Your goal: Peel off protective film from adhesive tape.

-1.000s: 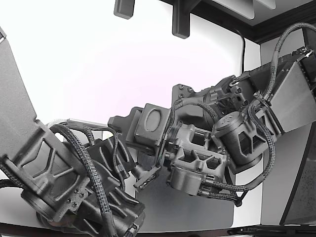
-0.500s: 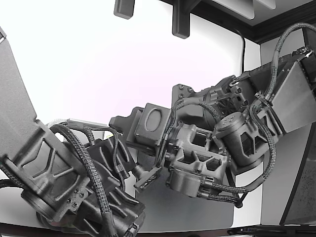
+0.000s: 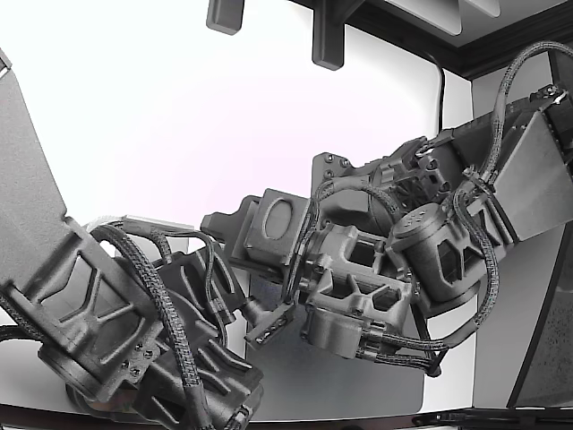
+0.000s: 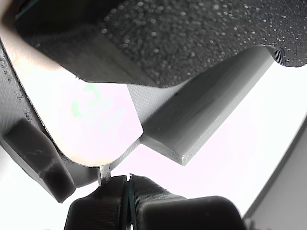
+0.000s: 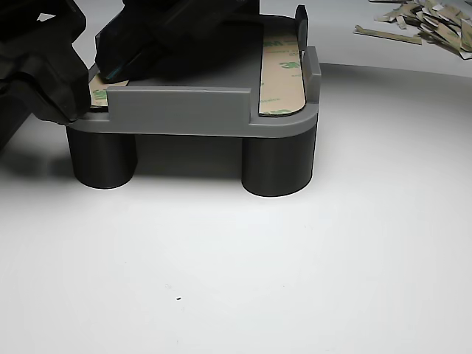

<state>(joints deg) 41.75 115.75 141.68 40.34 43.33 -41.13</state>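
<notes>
A grey fixture plate [image 5: 184, 110] stands on round legs. A tan tape strip with green print [image 5: 282, 70] lies along its right side in the other view. A second strip [image 5: 99, 92] lies at the left end, under the dark gripper [image 5: 77, 107]. In the wrist view this strip's film [image 4: 91, 115] fills the middle, and its rounded end lies just inside the plate edge [image 4: 201, 124]. My gripper [image 4: 127, 184] has its fingers pressed together just below that end, pinching a thin tab of film [image 4: 104, 173]. In the exterior view the fingertips [image 3: 267, 324] sit between the two arms.
A pile of peeled film scraps [image 5: 428, 22] lies on the white table at the back right of the other view. A second dark arm [image 3: 116, 313] fills the exterior view's lower left. A post [image 5: 300, 18] stands on the plate's far right corner.
In the exterior view the wrist and gripper have crept slightly toward the right and downward. The other arm has barely moved.
</notes>
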